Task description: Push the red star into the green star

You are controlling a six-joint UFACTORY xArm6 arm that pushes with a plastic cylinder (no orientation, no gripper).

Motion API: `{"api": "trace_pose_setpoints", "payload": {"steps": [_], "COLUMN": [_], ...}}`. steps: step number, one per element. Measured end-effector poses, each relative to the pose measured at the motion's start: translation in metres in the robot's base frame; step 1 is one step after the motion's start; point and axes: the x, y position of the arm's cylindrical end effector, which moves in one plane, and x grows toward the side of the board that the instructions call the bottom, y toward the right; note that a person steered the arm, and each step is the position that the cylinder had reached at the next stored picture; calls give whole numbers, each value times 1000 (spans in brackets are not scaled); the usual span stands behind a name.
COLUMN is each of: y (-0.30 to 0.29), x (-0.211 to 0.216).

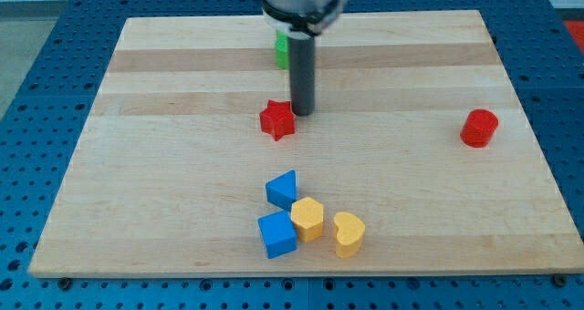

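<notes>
The red star (pixel 276 119) lies near the board's middle, slightly toward the view's top. My tip (pixel 302 112) stands just to the star's right, touching or almost touching its upper right edge. A green block (pixel 282 50) sits near the view's top, mostly hidden behind my rod, so I cannot make out its shape. It is above the red star in the view, a good gap away.
A red cylinder (pixel 479 128) stands at the view's right. Near the bottom middle sits a cluster: a blue triangular block (pixel 283 189), a blue cube (pixel 276 234), a yellow block (pixel 308 219) and a yellow heart (pixel 349 233). The wooden board (pixel 164 164) lies on a blue perforated table.
</notes>
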Motion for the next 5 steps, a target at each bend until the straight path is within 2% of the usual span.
{"api": "trace_pose_setpoints", "payload": {"steps": [1, 2, 4, 5], "y": [39, 22, -39, -53], "x": [51, 70, 69, 47]}}
